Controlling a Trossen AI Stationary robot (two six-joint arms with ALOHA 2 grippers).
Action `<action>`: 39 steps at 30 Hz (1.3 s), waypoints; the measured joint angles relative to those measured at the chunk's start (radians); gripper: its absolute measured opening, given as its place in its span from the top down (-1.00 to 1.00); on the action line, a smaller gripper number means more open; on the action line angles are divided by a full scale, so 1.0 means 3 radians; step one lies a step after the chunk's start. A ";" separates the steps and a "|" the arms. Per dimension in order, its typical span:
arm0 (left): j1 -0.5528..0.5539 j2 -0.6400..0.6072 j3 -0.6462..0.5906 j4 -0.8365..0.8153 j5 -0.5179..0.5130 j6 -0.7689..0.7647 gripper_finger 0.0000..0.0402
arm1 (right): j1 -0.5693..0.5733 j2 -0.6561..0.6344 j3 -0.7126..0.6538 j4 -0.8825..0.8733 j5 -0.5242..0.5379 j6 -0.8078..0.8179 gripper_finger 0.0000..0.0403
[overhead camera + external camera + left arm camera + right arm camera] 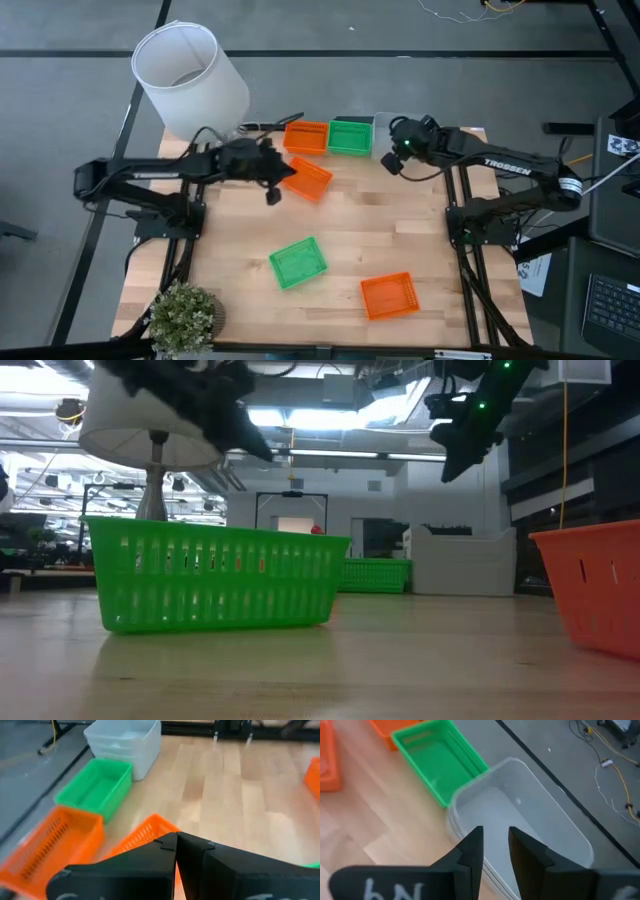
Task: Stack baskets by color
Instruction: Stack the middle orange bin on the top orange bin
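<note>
Lampshade (190,75) stood at the far left corner. Left gripper (283,178), fingers together, hovered over a tilted orange basket (308,180). Behind it sat a second orange basket (306,137), then a green basket (349,137), then nested white baskets (520,820) under the right gripper (392,160), fingers apart. Nearer lay a green basket (298,262) and an orange basket (389,295)

Two dark, slender jointed arms; the right arm (520,170) bears white "TROSSEN" lettering, black cables and a small green light near its wrist.
</note>
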 joint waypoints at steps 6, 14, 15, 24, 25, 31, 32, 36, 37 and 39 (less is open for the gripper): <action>0.0004 0.0633 0.0711 -0.0365 0.0062 0.0483 1.00 | -0.0147 -0.0110 0.0000 -0.0153 -0.0024 0.0004 0.54; 0.0111 0.1246 0.1214 -0.1086 0.0216 0.0498 0.68 | -0.0380 -0.0169 0.0000 -0.0109 -0.0179 -0.0175 0.54; 0.0119 0.1288 0.1216 -0.1080 0.0218 0.0498 0.62 | -0.0415 -0.0169 0.0000 -0.0103 -0.0181 -0.0177 0.54; 0.0012 0.1505 0.1223 -0.1339 0.0213 0.0648 0.27 | -0.0632 -0.0169 0.0000 -0.0091 -0.0501 -0.0180 0.54; -0.0018 0.1537 0.1223 -0.1390 0.0213 0.0731 0.26 | -0.0642 -0.0169 -0.0003 -0.0089 -0.0541 -0.0184 0.54; -0.0148 0.1790 0.1221 -0.1388 0.0114 0.0987 0.26 | -0.0654 -0.0169 -0.0075 -0.0083 -0.0589 -0.0189 0.54; -0.0155 0.1826 0.1221 -0.1397 0.0051 0.0995 0.26 | -0.0653 -0.0168 -0.0089 -0.0088 -0.0598 -0.0189 0.54; -0.0156 0.1925 0.1221 -0.1403 -0.0174 0.0996 0.25 | -0.0653 -0.0167 -0.0172 -0.0064 -0.0619 -0.0186 0.54; -0.0156 0.1939 0.1221 -0.1403 -0.0176 0.0996 0.25 | -0.0653 -0.0167 -0.0197 -0.0066 -0.0620 -0.0183 0.54; -0.0156 0.1980 0.1221 -0.1394 -0.0176 0.0995 0.25 | -0.0653 -0.0167 -0.0237 -0.0060 -0.0620 -0.0180 0.54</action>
